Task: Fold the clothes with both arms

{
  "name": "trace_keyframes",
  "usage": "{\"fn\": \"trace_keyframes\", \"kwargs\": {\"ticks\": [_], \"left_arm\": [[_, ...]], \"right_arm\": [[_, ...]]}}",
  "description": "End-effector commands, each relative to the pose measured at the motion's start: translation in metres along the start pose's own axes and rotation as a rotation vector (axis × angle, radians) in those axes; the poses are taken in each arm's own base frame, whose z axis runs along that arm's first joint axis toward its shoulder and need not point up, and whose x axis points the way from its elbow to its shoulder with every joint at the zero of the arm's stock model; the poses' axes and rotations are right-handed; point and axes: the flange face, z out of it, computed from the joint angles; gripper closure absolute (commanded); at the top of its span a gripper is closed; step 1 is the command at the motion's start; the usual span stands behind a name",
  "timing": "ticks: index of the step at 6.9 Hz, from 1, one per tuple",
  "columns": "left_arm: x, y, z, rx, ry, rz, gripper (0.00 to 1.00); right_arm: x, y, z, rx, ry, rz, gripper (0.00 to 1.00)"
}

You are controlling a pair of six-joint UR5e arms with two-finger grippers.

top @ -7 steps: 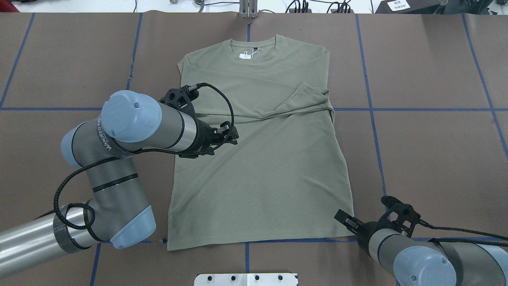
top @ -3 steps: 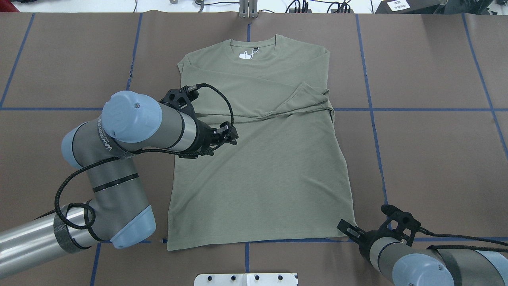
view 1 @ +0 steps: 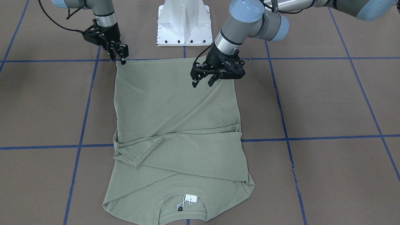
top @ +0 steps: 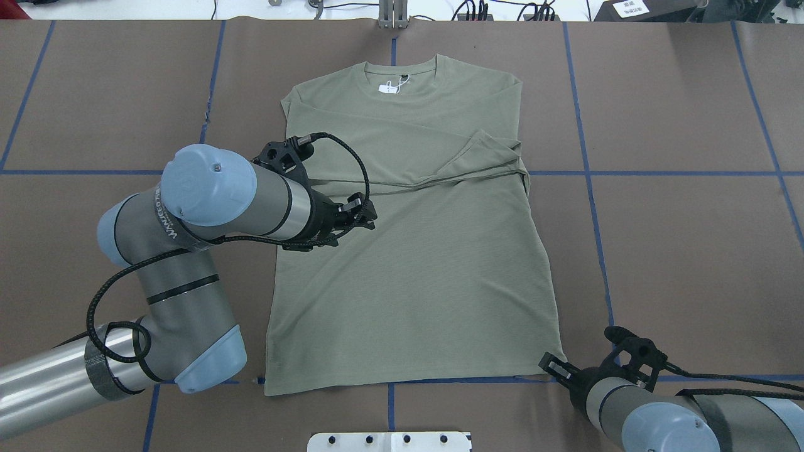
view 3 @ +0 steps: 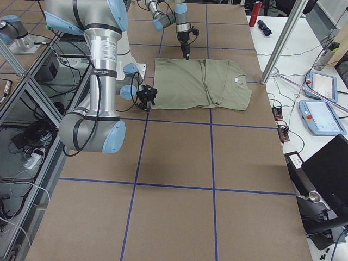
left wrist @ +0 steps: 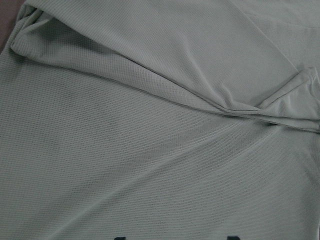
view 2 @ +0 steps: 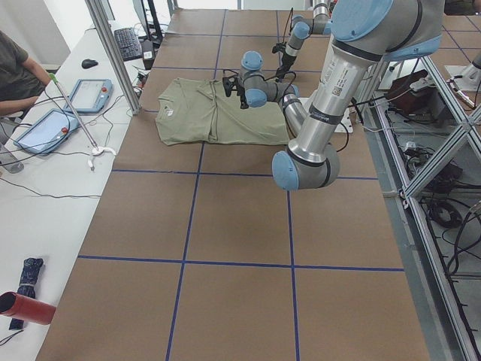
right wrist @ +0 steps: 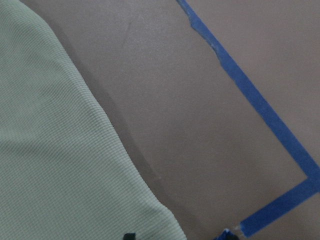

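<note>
The sage-green shirt (top: pixel 414 263) lies flat on the brown table, collar and white tag at the far side, both sleeves folded across the chest. It also shows in the front view (view 1: pixel 175 112). My left gripper (top: pixel 367 210) hovers well above the shirt's left middle, near the folded sleeves, jaws open and empty (view 1: pixel 202 83). Its wrist view shows only shirt fabric (left wrist: pixel 150 150). My right gripper (top: pixel 553 364) is open at the hem's right corner (view 1: pixel 123 59). In its wrist view the shirt's corner (right wrist: pixel 50 150) lies between the fingertips.
The white pedestal base (view 1: pixel 184 22) stands behind the hem at the robot's side. Blue tape lines (top: pixel 587 172) cross the table. An operator (view 2: pixel 15 68) and tablets (view 2: pixel 90 94) are at a side desk beyond the collar end.
My right gripper has moved back toward the robot's side and now sits at the hem's right corner. The left arm and the shirt have hardly moved.
</note>
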Motion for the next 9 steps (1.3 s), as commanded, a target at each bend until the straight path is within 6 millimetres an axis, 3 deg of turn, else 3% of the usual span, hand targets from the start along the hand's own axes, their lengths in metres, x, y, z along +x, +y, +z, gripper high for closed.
{"fn": "trace_keyframes", "kwargs": {"ticks": [1,5,9], "left_arm": [[-0.001,0.000,0.001,0.000,0.000,0.000,0.26],[0.000,0.001,0.000,-0.002,0.001,0.001,0.26],[-0.001,0.003,0.002,-0.006,-0.002,0.001,0.25]], "right_arm": [[0.002,-0.001,0.000,0.001,0.004,0.000,1.00],[0.018,0.001,-0.005,-0.010,0.024,-0.033,1.00],[0.018,-0.001,-0.016,-0.014,0.014,-0.034,1.00]]}}
